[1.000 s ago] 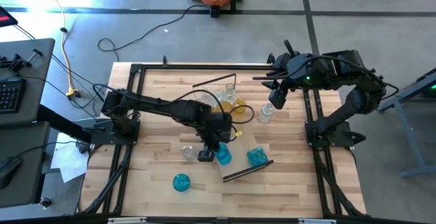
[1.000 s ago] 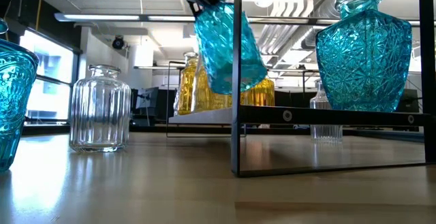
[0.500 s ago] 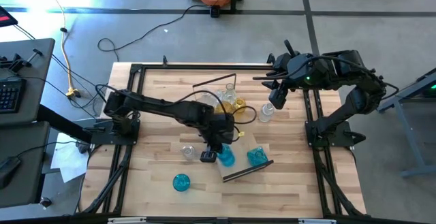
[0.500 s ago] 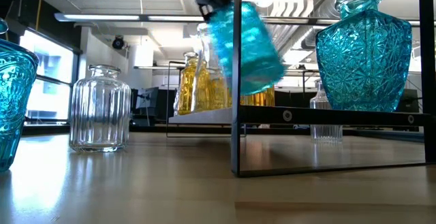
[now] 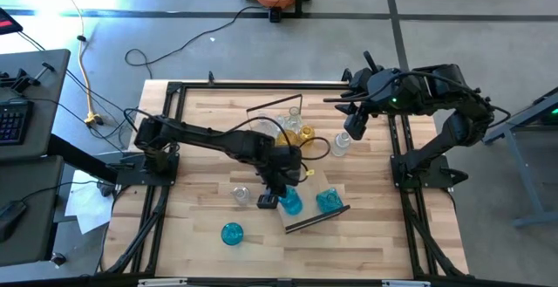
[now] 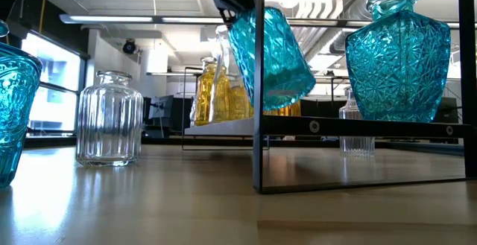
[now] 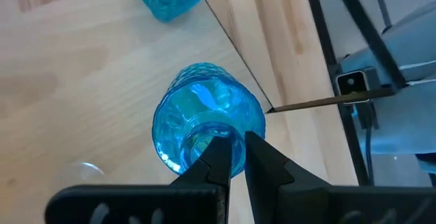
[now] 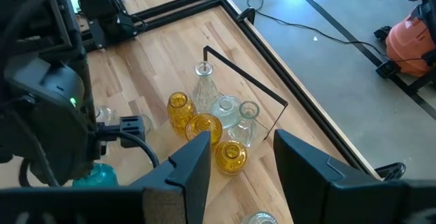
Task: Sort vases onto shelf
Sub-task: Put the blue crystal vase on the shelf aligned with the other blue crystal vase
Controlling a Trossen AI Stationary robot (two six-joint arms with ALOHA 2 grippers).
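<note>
My left gripper is shut on a blue vase, which hangs tilted beside the shelf's near dark frame rim. In the low view this vase shows behind the frame post. A second blue vase stands on its base on the shelf's near end. Yellow vases and clear ones stand at the far end. My right gripper waits open, high over the table's far right. My left gripper pinches the blue vase's mouth rim between its two fingers; one finger looks to be inside the neck and the other outside. The fingers slant down from the table's left. The vase hangs below them, tilted, its base clear of table and shelf.
A clear ribbed vase stands on the table just left of the held one. Another blue vase stands near the front edge. A clear vase stands right of the yellow group. Black frame rails run along the table's sides.
The held blue vase has shifted a little toward the blue vase on the shelf, carried by my left gripper. It stays tilted and clear of the table. My right arm has kept still.
</note>
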